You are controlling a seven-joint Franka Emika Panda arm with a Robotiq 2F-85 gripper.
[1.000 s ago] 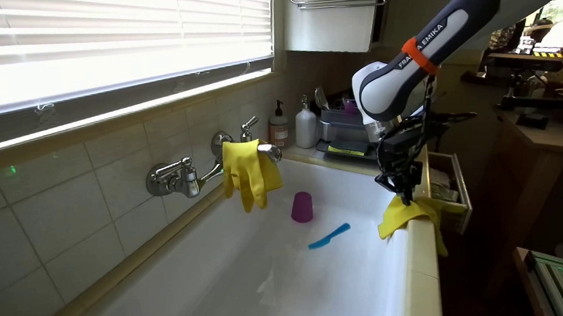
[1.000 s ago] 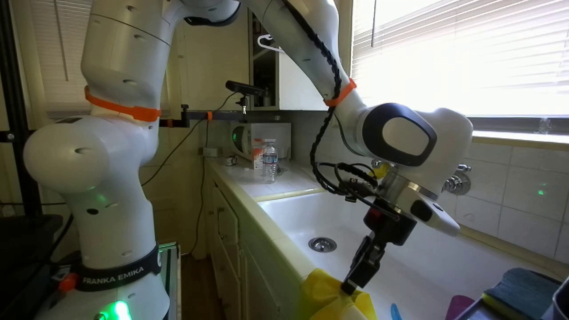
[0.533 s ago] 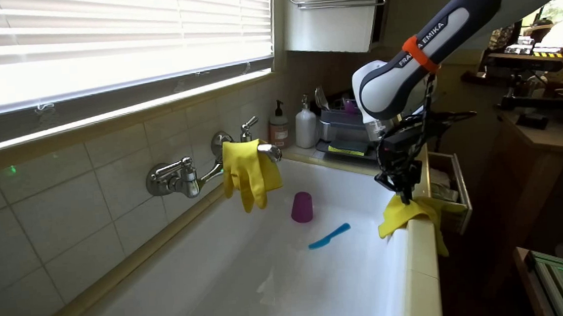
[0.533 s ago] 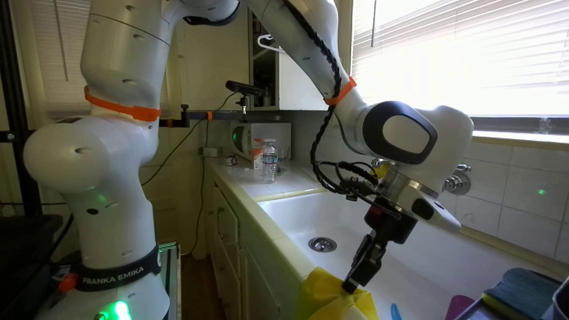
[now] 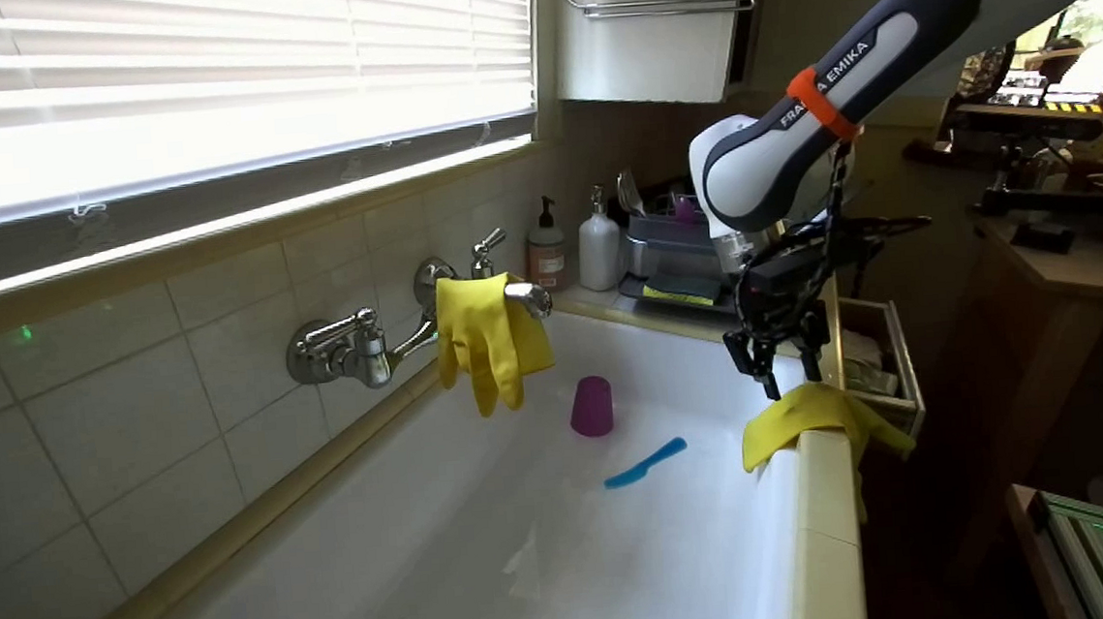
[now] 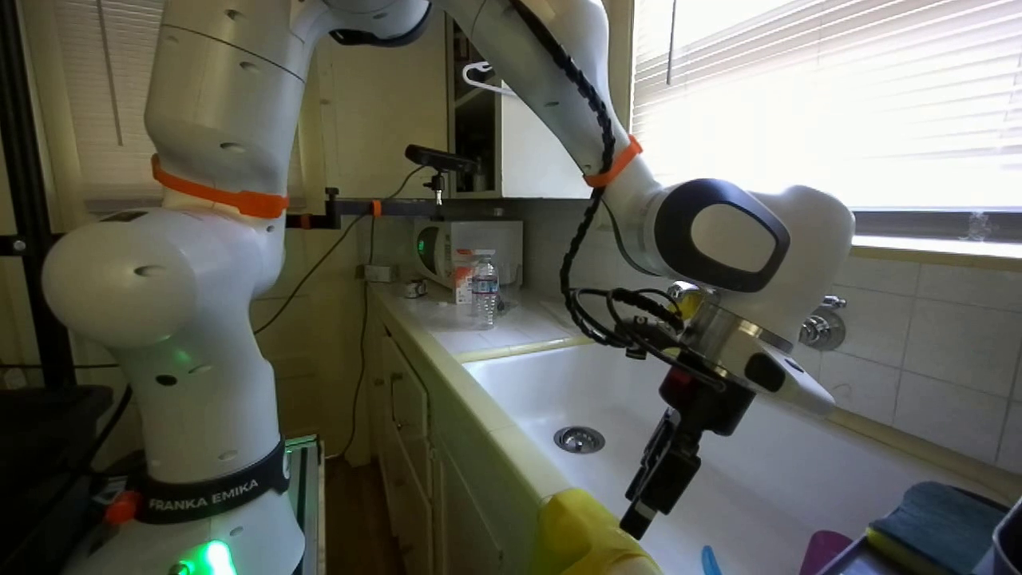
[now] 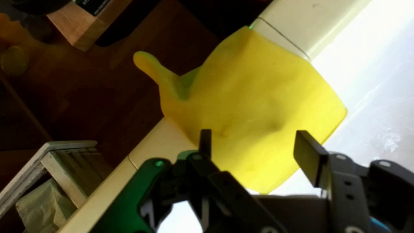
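Observation:
A yellow rubber glove (image 7: 258, 97) lies draped over the sink's rim, partly inside the basin and partly over the outer side, with one finger-like end (image 7: 147, 63) sticking outward. Just above it my gripper (image 7: 254, 140) stands open, its fingers well apart and nothing clasped between them. In both exterior views the gripper (image 5: 793, 385) hovers close over the glove (image 5: 811, 418); whether a fingertip (image 6: 636, 523) still brushes it I cannot tell. A second yellow glove (image 5: 479, 339) hangs over the faucet (image 5: 528, 298). In the basin lie a purple cup (image 5: 592, 406) and a blue knife (image 5: 645, 463).
An open drawer (image 5: 893, 363) juts out beyond the sink rim (image 5: 827, 523). Soap bottles (image 5: 599, 248) and a dish rack (image 5: 668, 243) with a sponge (image 6: 934, 523) beside it stand at the sink's end. A water bottle (image 6: 484, 291) stands on the opposite counter.
The gripper has opened and let go of the glove, rising slightly. The glove has settled on the rim, its outer part shifting a little.

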